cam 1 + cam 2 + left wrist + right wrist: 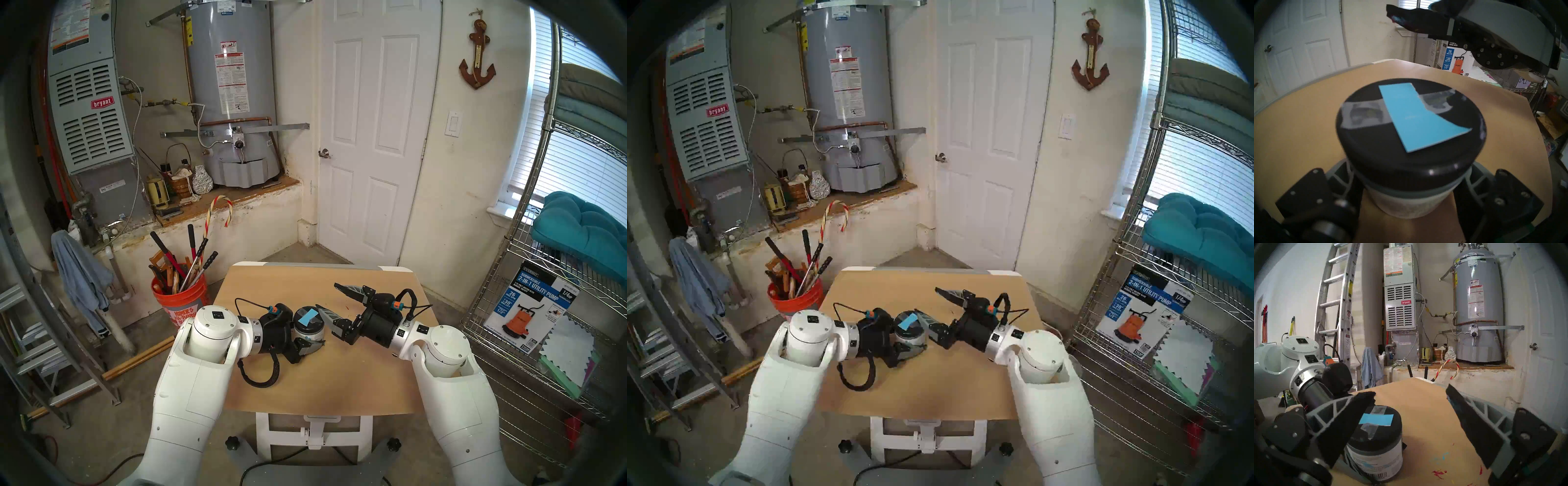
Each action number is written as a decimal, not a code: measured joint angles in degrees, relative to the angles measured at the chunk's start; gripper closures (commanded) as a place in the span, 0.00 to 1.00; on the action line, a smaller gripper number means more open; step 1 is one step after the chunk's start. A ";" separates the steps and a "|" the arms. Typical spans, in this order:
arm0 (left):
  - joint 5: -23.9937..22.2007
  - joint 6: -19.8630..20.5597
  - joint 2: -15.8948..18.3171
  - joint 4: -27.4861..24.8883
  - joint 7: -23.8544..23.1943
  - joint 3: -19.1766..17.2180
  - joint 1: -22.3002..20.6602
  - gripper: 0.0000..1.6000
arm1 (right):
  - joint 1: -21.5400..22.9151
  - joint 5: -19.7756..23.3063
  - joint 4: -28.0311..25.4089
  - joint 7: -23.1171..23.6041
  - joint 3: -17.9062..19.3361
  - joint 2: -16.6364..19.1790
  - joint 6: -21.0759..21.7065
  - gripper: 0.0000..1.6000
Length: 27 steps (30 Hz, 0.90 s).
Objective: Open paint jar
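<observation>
Paint jar upright in the left gripper, lid on.
From left: a furnace [89,112] marked "bryant"; an orange bucket [181,300] of tools; the left gripper [307,334] clamped on the jar [308,327] at mid-table [322,380], axis vertical, blue tape [308,318] on the lid; the right gripper [327,300] spread wide beside the lid; far right, a box [534,310] reading "2-IN-1 UTILITY PUMP".

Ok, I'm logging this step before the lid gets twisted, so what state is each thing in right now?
paint jar: upright on the table, gripped around its body.
lid: still on the jar, blue tape strip on top.
left claw: shut on the paint jar.
right claw: open, one finger beside the lid, not gripping.
door: closed.
</observation>
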 measured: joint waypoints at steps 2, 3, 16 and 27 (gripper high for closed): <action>0.02 0.02 -0.05 0.00 -0.08 -0.09 0.02 1.00 | 0.03 0.00 0.00 -0.01 0.00 0.00 0.00 0.00; 0.02 0.04 -0.10 0.00 -0.12 -0.15 0.04 1.00 | 0.05 0.00 0.00 -0.02 0.00 0.00 0.01 0.00; 0.07 -0.01 -0.29 -0.16 -1.06 -0.72 0.27 1.00 | 0.18 -0.03 0.00 -0.12 -0.01 0.00 0.01 0.00; 0.41 -0.06 -0.31 -0.20 -1.73 -0.74 0.21 0.00 | 0.17 -0.03 -0.09 -0.21 0.08 0.04 0.01 0.00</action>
